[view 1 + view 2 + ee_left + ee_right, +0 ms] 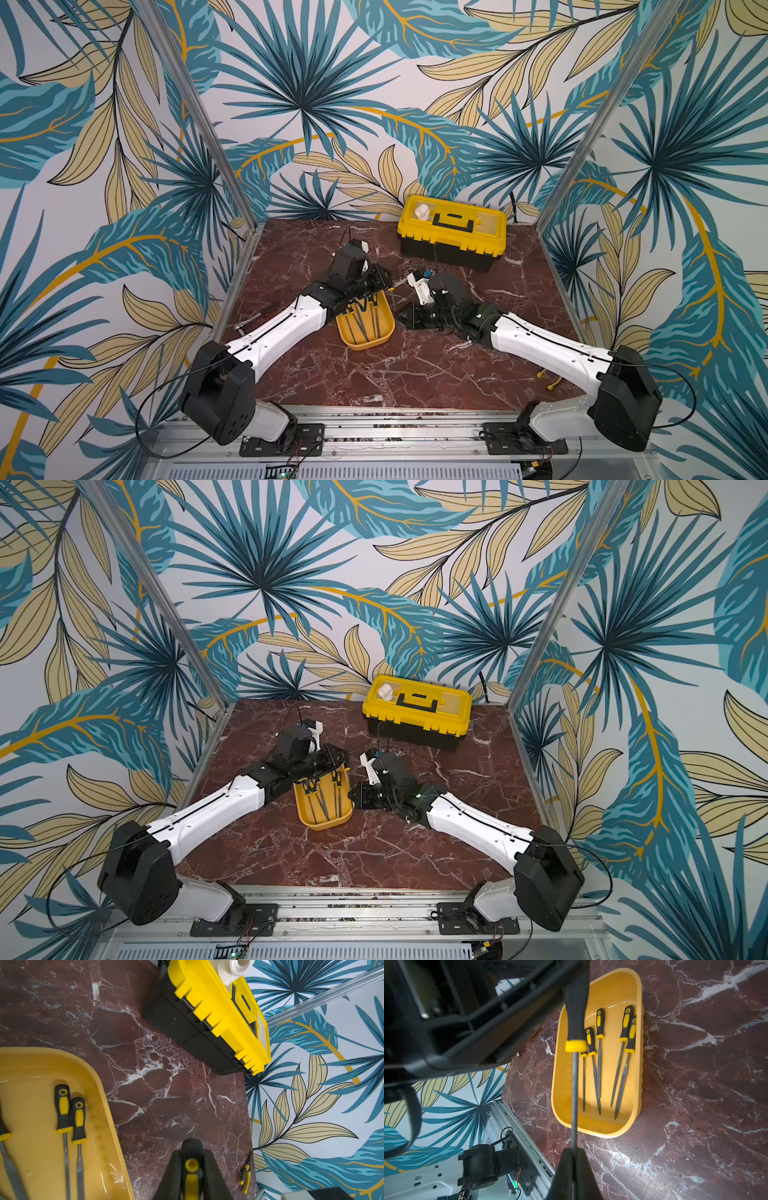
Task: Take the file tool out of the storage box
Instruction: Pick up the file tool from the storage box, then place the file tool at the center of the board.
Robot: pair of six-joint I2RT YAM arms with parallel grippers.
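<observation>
Left wrist view: my left hand (192, 1154) is clamped on the butt of the file tool (192, 1177), a black handle with a yellow stripe and a yellow-ringed hole. The handle sits over the dark red marble tabletop (155, 1084), just beside the storage box (31, 1076), not in it. Its shaft is out of frame. The box is cut off here and shows three more files.

Right wrist view: my right hand (574, 1154) is pinched tight on the thin grey shaft of the same file. The shaft runs up past a yellow collar to the black handle, whose end disappears behind the left hand's black body. Five similar files lie in the plain yellow box, one handle mostly hidden behind the held collar.

In both top views the hands meet by the box's (365, 344) (326, 821) far corner, with the black, yellow-lidded toolbox (490, 232) farther back. The held file is too thin and dark to make out there
</observation>
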